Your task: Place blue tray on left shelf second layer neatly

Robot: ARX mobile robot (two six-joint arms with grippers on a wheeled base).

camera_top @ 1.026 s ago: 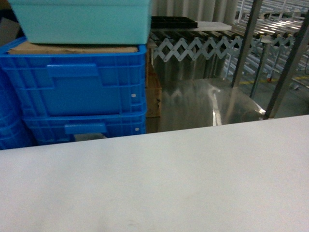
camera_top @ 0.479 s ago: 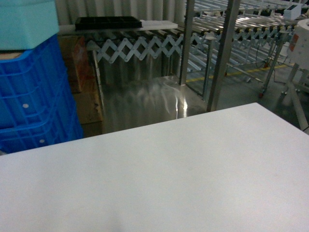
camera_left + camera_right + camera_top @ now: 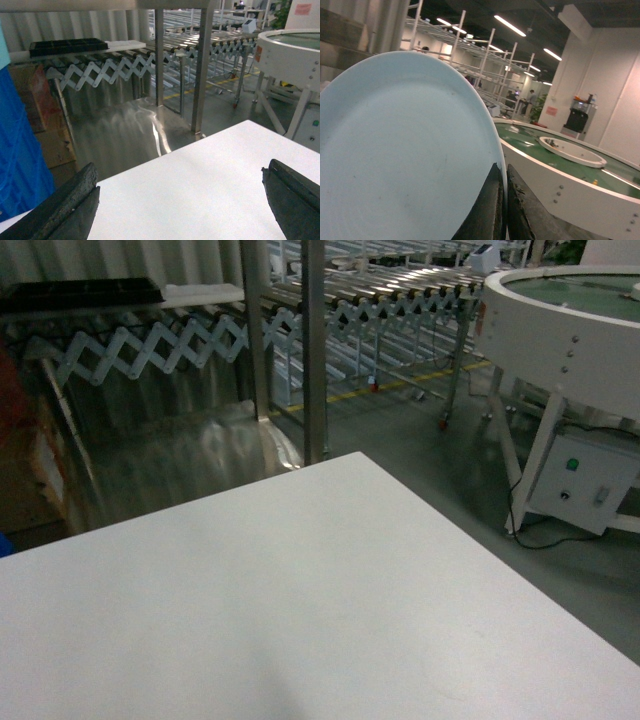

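The head camera has swung to the right over the last second. The stacked blue crates that filled its left side have slid out of frame, leaving only a sliver of blue at the left edge. It now looks over a bare white worktop (image 3: 300,600) toward the steel uprights of the left shelf (image 3: 313,350), an extendable scissor-frame roller conveyor (image 3: 150,340) and a round white turntable conveyor (image 3: 560,330). Judging from this, the robot is turning away from the stack with a pale blue disc already in its right gripper.

A blue crate (image 3: 20,150) shows at the left edge of the head view and in the left wrist view, there as a strip of blue plastic wall at the far left, beyond the worktop's edge. Too little of it shows to tell which way it faces or how its long axis runs.

The left gripper (image 3: 180,177) hangs over the worktop with its jaws spread wide and nothing between them. The right gripper (image 3: 503,200) has its jaws almost pressed together against the rim of a pale blue disc (image 3: 405,150). They pinch that rim and hold the disc.
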